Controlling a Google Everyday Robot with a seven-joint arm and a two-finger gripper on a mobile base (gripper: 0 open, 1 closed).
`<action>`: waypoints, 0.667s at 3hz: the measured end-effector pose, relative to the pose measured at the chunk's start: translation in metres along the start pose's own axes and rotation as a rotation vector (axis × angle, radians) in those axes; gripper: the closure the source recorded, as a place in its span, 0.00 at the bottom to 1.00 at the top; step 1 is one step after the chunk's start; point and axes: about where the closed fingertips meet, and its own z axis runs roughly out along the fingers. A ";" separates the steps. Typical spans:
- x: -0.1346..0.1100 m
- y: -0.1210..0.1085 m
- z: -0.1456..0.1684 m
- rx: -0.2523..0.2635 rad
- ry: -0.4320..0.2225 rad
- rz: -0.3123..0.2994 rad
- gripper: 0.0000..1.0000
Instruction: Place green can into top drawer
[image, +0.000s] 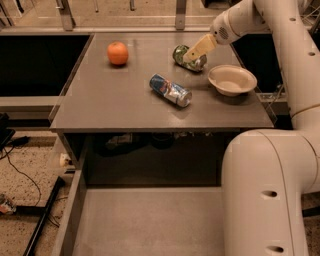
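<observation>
The green can (180, 54) lies on its side at the back right of the grey table (110, 102). My gripper (195, 51) reaches in from the upper right and is above the can, over its right part. The top drawer (145, 220) stands pulled out below the table's front edge, and its flat grey bottom is bare.
A blue-and-silver can (170, 90) lies on its side mid-table. An orange (118, 53) sits at the back left. A beige bowl (232, 79) stands just right of the green can. My white arm body (265, 195) fills the lower right, beside the drawer.
</observation>
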 end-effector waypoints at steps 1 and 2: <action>0.001 -0.010 -0.007 0.011 -0.112 -0.026 0.00; -0.003 -0.021 -0.016 0.063 -0.233 -0.044 0.00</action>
